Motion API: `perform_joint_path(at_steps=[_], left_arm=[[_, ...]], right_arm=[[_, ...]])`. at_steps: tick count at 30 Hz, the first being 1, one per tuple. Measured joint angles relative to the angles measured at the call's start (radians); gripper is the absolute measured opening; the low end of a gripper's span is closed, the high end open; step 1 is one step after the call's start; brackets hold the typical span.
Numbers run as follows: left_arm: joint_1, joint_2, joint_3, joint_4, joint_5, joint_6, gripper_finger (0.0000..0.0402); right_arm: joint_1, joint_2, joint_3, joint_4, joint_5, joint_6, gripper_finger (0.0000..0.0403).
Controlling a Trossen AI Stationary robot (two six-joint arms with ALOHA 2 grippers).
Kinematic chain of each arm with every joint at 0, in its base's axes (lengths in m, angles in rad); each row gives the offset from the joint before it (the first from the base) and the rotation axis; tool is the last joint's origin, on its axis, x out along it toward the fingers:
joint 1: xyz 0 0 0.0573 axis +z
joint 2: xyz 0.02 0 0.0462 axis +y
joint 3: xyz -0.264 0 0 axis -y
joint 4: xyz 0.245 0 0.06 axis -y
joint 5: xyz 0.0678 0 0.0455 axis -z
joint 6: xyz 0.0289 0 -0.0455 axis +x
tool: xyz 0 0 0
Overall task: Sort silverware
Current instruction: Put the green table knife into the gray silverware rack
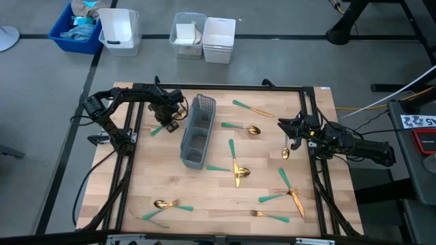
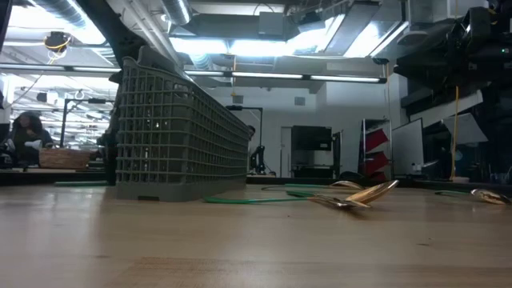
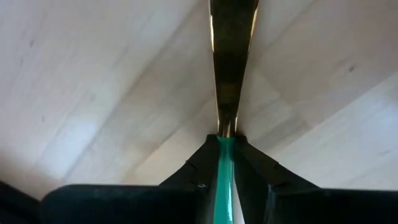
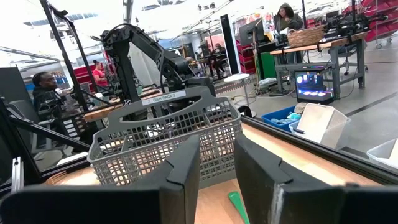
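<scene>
Currently your left hand (image 3: 225,163) pinches a teal-handled utensil (image 3: 231,74) just left of the caddy (image 1: 197,131) on the counter (image 1: 225,194). Right hand (image 4: 216,180) hovers open, empty, at the right edge.

I see pale blond wood on the table (image 1: 204,197), with a faint straight grain. The caddy (image 1: 197,133) is grey, a grid of small square holes all over its walls. Around the caddy, each piece of silverware (image 1: 235,163) has a slim teal-green handle and a shiny gold head — the spoon (image 1: 253,130) just beside the caddy glints brightest. My left gripper (image 3: 225,163) is black, and the piece of cutlery (image 3: 231,68) between its fingers shows bright green turning to dark gold. My right gripper (image 4: 217,180) is black too. Beyond the caddy, off the table, stand a blue bin (image 1: 76,30) and white tubs (image 1: 204,37) on grey floor.
</scene>
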Motion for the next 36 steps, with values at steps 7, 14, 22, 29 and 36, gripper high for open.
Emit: perform_joint_path(at_steps=[7,14,22,29,36], left_arm=[[0.000,0.000,-0.003,0.016,0.000,0.004,0.0039],[0.000,-0.001,-0.004,0.044,0.002,0.004,0.0040],[0.000,0.000,-0.002,0.038,0.004,-0.033,0.0040],[0.000,0.000,-0.001,0.034,0.004,-0.067,0.0040],[0.000,0.000,-0.001,0.033,0.004,-0.071,0.0040]], right_arm=[[0.000,0.000,0.000,0.000,0.000,0.000,0.0099],[0.000,0.000,0.000,0.000,0.000,0.000,0.0099],[0.000,0.000,0.000,0.001,0.000,0.000,0.0099],[0.000,0.000,0.000,0.001,-0.026,0.001,0.0099],[0.000,0.000,0.000,0.001,-0.051,0.000,0.0099]])
